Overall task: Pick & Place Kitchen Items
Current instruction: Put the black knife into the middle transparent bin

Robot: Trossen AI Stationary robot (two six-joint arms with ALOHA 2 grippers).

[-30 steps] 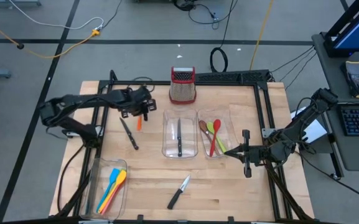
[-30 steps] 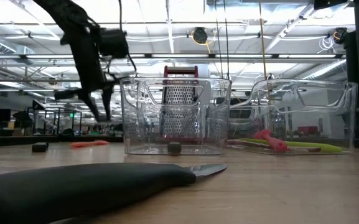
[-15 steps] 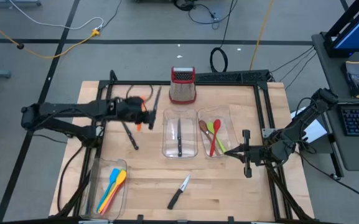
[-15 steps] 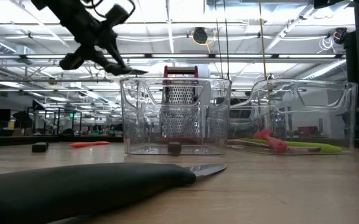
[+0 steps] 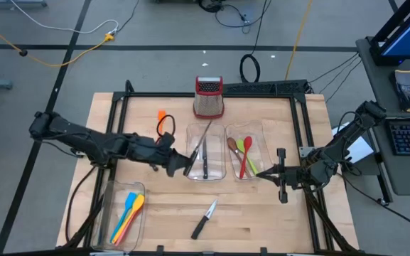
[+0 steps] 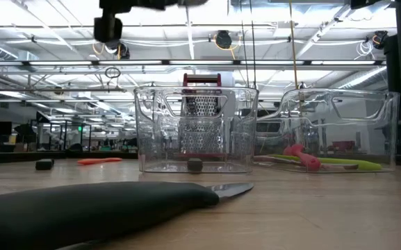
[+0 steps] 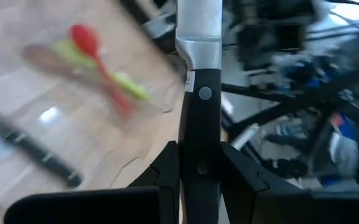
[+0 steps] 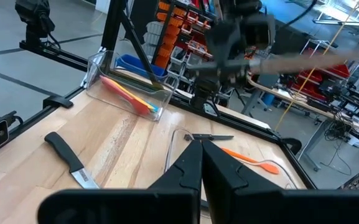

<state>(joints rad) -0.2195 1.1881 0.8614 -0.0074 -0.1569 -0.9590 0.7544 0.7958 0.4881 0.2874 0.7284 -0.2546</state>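
L gripper (image 5: 178, 162) clamps knife (image 5: 200, 141) by handle; swung from table's back-left to over middle tray (image 5: 188, 171), drop-in next. R gripper (image 5: 261, 173) shut, idle at right edge.

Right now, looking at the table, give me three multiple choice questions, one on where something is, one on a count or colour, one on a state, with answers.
1. Where is the grater?
A. At the table's far edge, behind the middle tray
B. Inside the right tray
C. Beside the near-left tray

2. How many clear trays are on the table?
A. One
B. Three
C. Five

3. What is the left end effector doing?
A. Hanging open over bare wood
B. Gripping a black-handled knife
C. Holding an orange spatula

Answers: 1 A, the high view shows it at the far edge behind the middle tray. 2 B, the middle tray, the right tray and the near-left tray. 3 B, the left wrist view shows the fingers clamped on the knife's handle, blade over the middle tray.
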